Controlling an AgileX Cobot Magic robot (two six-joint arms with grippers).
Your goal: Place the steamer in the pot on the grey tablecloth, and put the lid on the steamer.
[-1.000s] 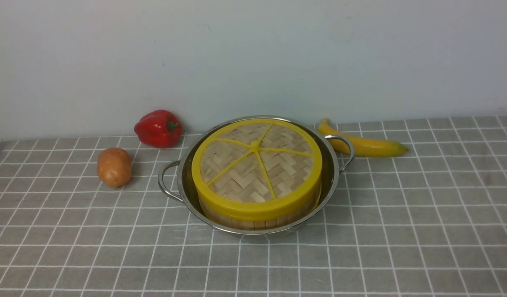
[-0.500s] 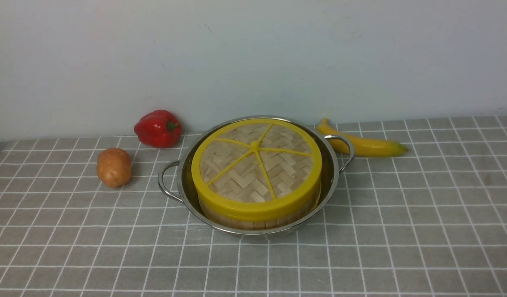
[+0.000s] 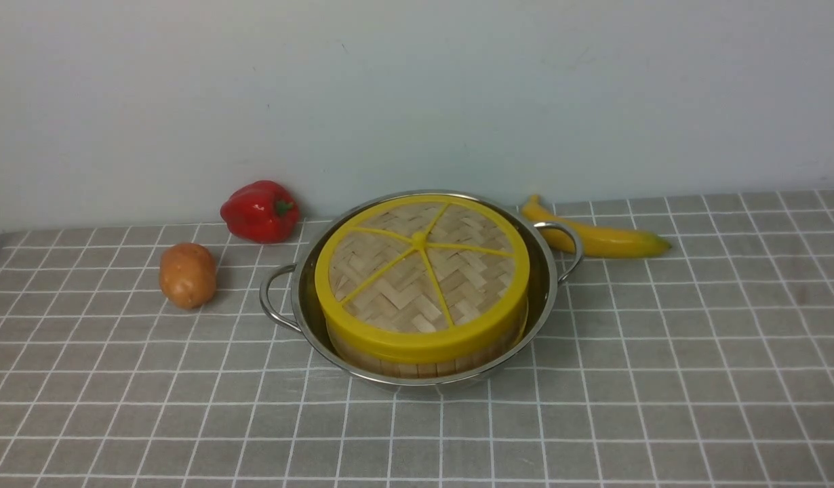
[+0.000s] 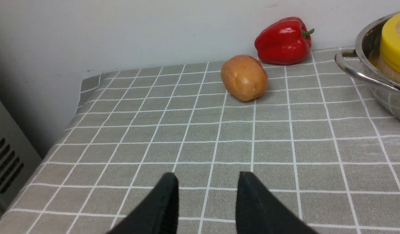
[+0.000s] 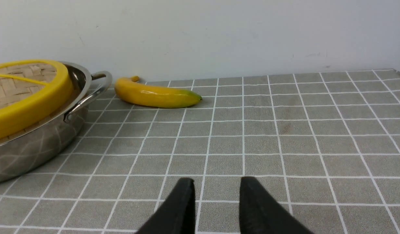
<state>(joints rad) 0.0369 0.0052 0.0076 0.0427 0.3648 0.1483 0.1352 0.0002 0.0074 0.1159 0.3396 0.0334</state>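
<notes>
Both grippers, left (image 4: 206,182) and right (image 5: 216,187), hang parted, empty. Lid (image 3: 422,271) caps steamer (image 3: 417,362) in pot (image 3: 546,298); a careless sweep could dislodge it.

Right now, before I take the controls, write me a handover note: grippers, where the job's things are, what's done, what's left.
Left gripper: jaws apart, empty, over bare grey tablecloth, near the potato and red bell pepper.
Right gripper: jaws apart, empty, over cloth, short of the banana.
Steamer: sits inside the stainless-steel pot on the cloth.
Lid: flat on the steamer.
Done: both placements look complete.
Left: apparently nothing; arms are clear of the pot.
</notes>
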